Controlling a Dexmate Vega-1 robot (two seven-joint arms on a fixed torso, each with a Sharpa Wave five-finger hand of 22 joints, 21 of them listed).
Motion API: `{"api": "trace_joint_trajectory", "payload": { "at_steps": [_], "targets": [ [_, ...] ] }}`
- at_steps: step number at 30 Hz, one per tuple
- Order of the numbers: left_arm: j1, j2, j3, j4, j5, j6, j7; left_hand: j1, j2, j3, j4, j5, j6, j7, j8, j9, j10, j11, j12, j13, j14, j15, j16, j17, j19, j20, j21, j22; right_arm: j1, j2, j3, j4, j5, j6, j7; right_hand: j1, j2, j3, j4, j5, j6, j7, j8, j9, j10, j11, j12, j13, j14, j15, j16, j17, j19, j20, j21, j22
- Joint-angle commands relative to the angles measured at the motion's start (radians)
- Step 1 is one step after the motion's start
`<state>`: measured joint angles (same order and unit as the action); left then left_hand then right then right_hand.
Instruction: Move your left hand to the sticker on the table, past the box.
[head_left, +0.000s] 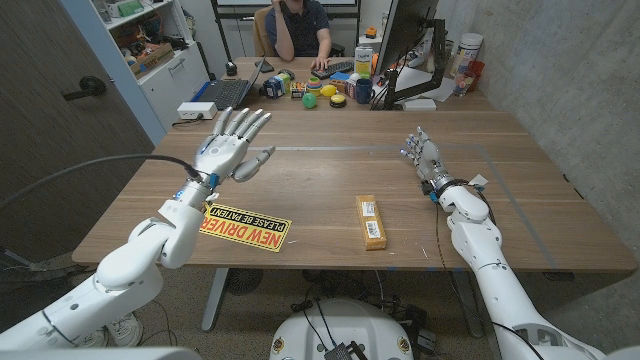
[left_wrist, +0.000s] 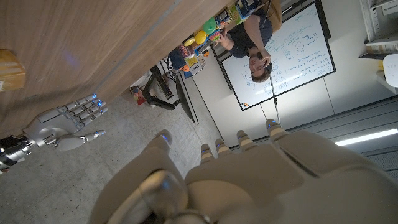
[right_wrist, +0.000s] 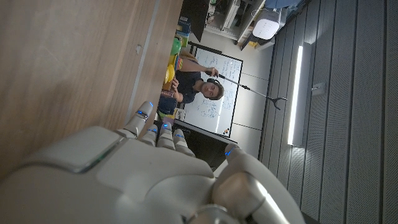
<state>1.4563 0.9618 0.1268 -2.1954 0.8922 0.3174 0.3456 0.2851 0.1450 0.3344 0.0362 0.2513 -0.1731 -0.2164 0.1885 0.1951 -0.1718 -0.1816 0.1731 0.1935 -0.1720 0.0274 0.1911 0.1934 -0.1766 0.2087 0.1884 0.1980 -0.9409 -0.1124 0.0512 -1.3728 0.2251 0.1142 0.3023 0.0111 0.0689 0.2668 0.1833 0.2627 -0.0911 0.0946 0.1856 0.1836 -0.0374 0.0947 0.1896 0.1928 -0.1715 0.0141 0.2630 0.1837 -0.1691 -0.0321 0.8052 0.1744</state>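
A wooden counter (head_left: 330, 175) seen from above, with a robot arm reaching in from each near corner. The left robot hand (head_left: 228, 146) is raised over the left half of the counter, fingers spread and holding nothing. Below its forearm, near the front edge, lies the sticker (head_left: 247, 226), a yellow strip with red "NEW DRIVER" lettering, partly covered by the wrist. The box (head_left: 371, 221), a slim tan carton, lies flat well to the right of the sticker, towards the right arm. The right robot hand (head_left: 422, 153) waits near the right side, fingers loosely apart and apparently empty, though its palm cannot be seen clearly.

The main risk appears to be overshoot: the left robot hand sits beyond the sticker, so it likely must draw back and lower. A careless descent could drag the forearm across the sticker and shift it. A wide sweep rightward might nudge the box. A person (head_left: 297, 25) sits at a cluttered desk behind.
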Motion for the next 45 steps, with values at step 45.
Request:
{"api": "trace_joint_trajectory", "payload": {
  "at_steps": [45],
  "targets": [
    [0.027,-0.004,0.139,-0.030,-0.295,0.367,-0.173,0.164,-0.178,-0.162,-0.155,0.067,-0.210,-0.009,0.049,0.022,-0.190,0.064,0.066,-0.005,-0.050,0.164,0.037,-0.011,0.037,0.015,0.017,-0.009,-0.011,-0.001,-0.018,-0.025,-0.014,0.003,-0.013,0.000,0.089,-0.005,-0.002,0.008,0.009,0.002,0.008,0.005,0.016,-0.009,0.008,0.001,0.022,0.027,0.005,0.003,-0.133,-0.008,-0.016,0.003]
  ]
}}
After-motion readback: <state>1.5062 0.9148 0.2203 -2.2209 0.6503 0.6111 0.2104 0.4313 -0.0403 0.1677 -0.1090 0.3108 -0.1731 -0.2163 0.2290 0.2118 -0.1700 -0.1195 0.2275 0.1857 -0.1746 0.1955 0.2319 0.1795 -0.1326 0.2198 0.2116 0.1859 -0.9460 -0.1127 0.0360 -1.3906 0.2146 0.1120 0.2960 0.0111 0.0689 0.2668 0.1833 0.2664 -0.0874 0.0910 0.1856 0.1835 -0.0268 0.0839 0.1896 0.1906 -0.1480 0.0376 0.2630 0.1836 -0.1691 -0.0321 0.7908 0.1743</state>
